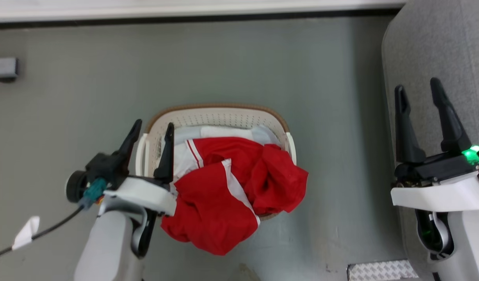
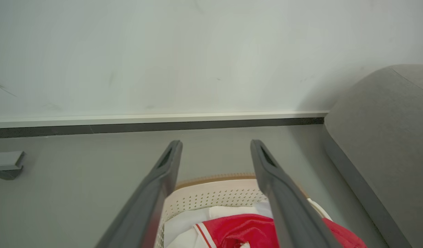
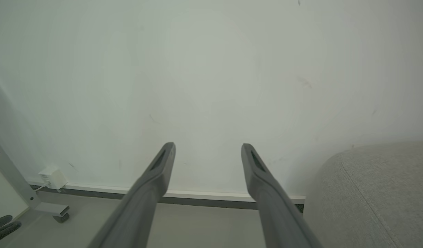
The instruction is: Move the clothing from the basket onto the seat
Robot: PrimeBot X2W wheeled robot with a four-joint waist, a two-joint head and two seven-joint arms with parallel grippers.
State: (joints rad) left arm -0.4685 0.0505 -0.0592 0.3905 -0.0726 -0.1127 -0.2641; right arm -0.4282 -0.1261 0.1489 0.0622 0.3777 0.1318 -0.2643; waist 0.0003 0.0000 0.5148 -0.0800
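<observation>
Clothing (image 1: 208, 210) heaped in basket (image 1: 219, 117) on floor (image 1: 262, 58), red folds spilling over near and right rim. Heap's long axis runs far rim to near; white band (image 1: 239, 188) slants toward near right. Basket's near rim hidden under fabric. Left hand (image 1: 154, 125) above left rim, fingers spread, empty. Right hand (image 1: 416, 85) spread, empty, over seat (image 1: 430, 50), which is cut off at right edge.
</observation>
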